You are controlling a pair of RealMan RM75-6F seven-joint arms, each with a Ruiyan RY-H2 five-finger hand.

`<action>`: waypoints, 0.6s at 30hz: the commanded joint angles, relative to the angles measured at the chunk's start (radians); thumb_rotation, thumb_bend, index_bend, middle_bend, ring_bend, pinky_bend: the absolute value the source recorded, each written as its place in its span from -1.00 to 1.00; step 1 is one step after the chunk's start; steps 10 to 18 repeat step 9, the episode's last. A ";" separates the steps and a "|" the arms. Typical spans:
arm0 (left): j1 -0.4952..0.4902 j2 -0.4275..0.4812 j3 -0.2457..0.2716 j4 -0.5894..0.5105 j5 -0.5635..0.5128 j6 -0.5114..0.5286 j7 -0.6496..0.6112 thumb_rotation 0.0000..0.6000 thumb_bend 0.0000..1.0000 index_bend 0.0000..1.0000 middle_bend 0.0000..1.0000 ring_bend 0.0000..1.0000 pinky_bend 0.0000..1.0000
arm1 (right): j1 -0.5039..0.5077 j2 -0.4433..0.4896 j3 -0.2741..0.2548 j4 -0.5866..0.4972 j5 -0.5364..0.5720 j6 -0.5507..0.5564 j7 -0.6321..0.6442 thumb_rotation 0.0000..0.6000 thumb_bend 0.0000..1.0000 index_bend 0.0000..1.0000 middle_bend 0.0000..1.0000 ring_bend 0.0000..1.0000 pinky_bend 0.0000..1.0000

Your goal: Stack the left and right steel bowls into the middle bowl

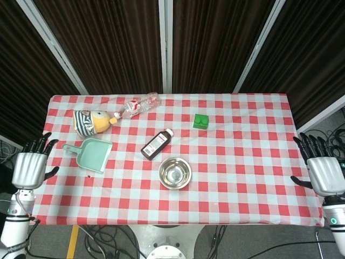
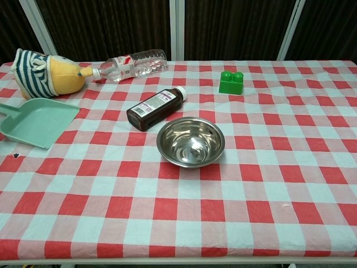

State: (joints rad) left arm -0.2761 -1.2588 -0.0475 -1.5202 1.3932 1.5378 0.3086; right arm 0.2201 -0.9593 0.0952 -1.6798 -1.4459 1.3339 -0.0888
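One steel bowl (image 1: 175, 172) stands upright near the middle front of the checked table; the chest view shows the steel bowl (image 2: 191, 141) with nothing but reflections visible inside. No other separate steel bowl shows on the cloth. My left hand (image 1: 29, 167) hangs off the table's left edge, fingers spread, holding nothing. My right hand (image 1: 323, 172) is off the right edge, fingers spread and empty. Neither hand appears in the chest view.
A brown medicine bottle (image 1: 157, 144) lies just behind-left of the bowl. A mint dustpan (image 1: 90, 154), a striped plush toy (image 1: 90, 121) and a clear plastic bottle (image 1: 137, 105) sit at the left and back. A green block (image 1: 201, 121) stands back right.
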 commanded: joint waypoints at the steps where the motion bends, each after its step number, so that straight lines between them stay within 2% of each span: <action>1: 0.038 0.019 0.021 0.005 0.000 0.018 -0.034 1.00 -0.76 -0.43 -0.54 -0.65 -0.50 | -0.009 -0.018 -0.017 0.010 0.002 -0.010 -0.020 1.00 -0.96 -0.98 -1.00 -1.00 -1.00; 9: 0.087 0.030 0.039 0.016 0.009 0.015 -0.080 1.00 -0.76 -0.43 -0.54 -0.65 -0.50 | -0.012 -0.028 -0.020 0.007 0.004 -0.009 -0.035 1.00 -0.96 -0.99 -1.00 -1.00 -1.00; 18: 0.087 0.030 0.039 0.016 0.009 0.015 -0.080 1.00 -0.76 -0.43 -0.54 -0.65 -0.50 | -0.012 -0.028 -0.020 0.007 0.004 -0.009 -0.035 1.00 -0.96 -0.99 -1.00 -1.00 -1.00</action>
